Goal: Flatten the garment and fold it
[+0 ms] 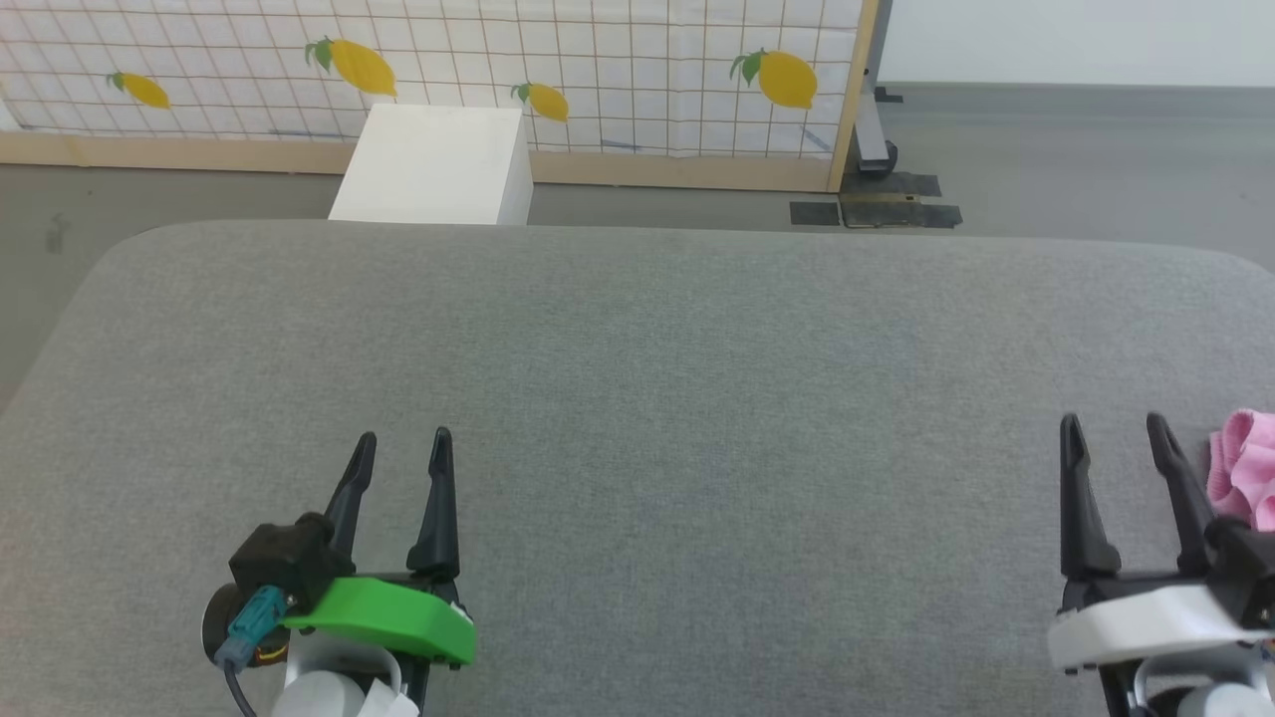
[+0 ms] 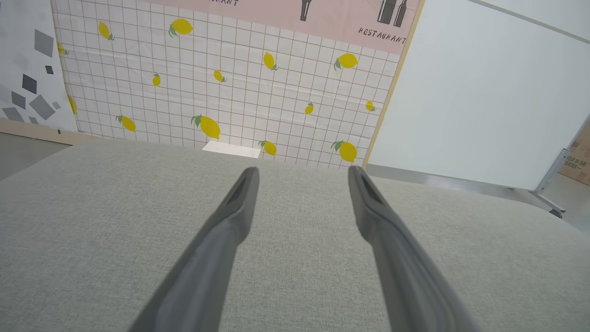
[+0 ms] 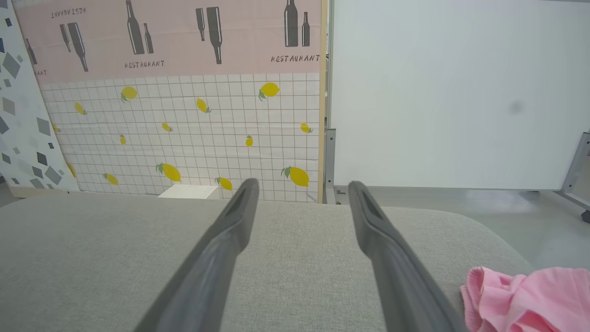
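While both grippers hover low over the grey fabric-covered table (image 1: 637, 339), the crumpled pink shorts (image 1: 1245, 466) lie bunched at its right edge, just beside the outer finger of the right gripper (image 1: 1112, 418). That gripper's fingers stand wide apart and hold nothing. The left gripper (image 1: 404, 434), equally wide and empty, is well apart from the shorts. A white box (image 1: 438, 164) stands beyond the table's far edge.

grey fabric worktop (image 1: 637, 339) before a lemon-print panel (image 1: 618, 50).
a white box (image 1: 433, 164) stands beyond the worktop's far edge, in front of the wood-framed panel; grey floor (image 1: 1076, 159) lies to the right.
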